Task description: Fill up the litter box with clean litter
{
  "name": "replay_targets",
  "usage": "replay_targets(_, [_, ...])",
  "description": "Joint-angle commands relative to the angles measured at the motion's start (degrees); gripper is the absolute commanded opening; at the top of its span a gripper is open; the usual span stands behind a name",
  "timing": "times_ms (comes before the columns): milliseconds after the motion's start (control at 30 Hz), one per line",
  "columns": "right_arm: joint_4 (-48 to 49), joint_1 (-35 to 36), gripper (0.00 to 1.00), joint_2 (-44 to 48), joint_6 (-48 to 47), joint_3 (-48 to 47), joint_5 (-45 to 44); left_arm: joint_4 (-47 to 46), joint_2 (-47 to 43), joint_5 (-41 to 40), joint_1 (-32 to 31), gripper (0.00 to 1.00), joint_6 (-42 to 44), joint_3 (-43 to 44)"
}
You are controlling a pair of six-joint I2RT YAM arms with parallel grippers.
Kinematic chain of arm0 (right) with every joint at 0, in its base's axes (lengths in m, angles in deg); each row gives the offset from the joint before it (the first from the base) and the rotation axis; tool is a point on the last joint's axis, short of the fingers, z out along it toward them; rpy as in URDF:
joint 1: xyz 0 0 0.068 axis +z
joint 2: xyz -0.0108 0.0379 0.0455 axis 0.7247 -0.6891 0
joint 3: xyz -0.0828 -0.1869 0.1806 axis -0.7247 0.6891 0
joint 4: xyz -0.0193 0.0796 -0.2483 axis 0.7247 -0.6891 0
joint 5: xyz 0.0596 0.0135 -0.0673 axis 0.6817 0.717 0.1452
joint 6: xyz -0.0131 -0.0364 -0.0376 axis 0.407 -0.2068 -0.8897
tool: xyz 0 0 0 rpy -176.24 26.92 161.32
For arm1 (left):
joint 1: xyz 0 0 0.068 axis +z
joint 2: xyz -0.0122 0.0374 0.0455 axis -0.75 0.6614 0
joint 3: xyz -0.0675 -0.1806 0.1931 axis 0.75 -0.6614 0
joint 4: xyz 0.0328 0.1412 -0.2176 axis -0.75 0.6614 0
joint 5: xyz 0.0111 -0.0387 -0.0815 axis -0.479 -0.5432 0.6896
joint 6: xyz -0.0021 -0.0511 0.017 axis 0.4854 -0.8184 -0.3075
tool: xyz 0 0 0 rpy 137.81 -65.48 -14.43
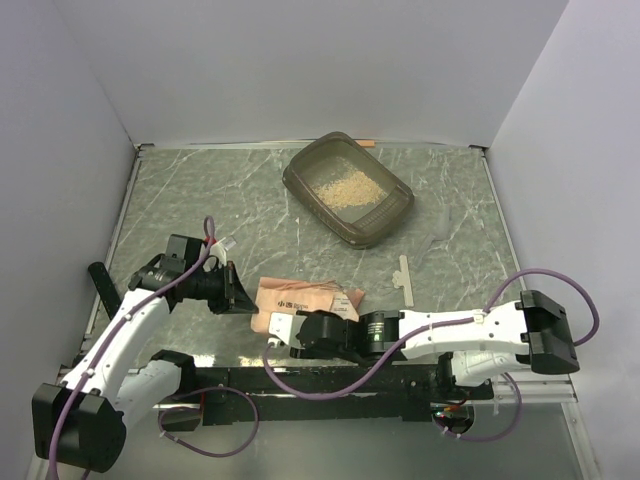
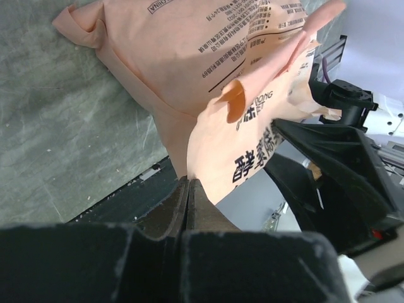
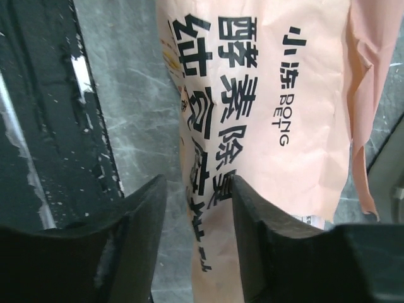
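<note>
while only the top view shows the litter box (image 1: 372, 228) at the far side with clean litter (image 1: 345, 187) heaped inside, the bag (image 1: 300, 298) lies at the near edge. left wrist: the left gripper (image 2: 187, 188) is clamped on the bag's edge. right wrist: the right gripper (image 3: 199, 205), spread, straddles the bag's edge with large Chinese print.

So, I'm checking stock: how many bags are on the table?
1: the orange-pink printed bag sits at the table's near edge, pinched by the left gripper, the right gripper open over it. Arms may hide more.
</note>
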Motion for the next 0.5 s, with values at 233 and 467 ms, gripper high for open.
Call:
replay_targets(233, [1.51, 0.48, 0.00, -3.39, -1.31, 3.23, -5.07, -2.81, 0.69, 3.07, 0.32, 0.01, 0.35, 1.86])
replay_targets(467, [-2.97, -6.35, 0.00, 3.62, -5.07, -0.98, 3.97, -2.63, -1.06, 2.11, 0.41, 0.01, 1.66, 9.31])
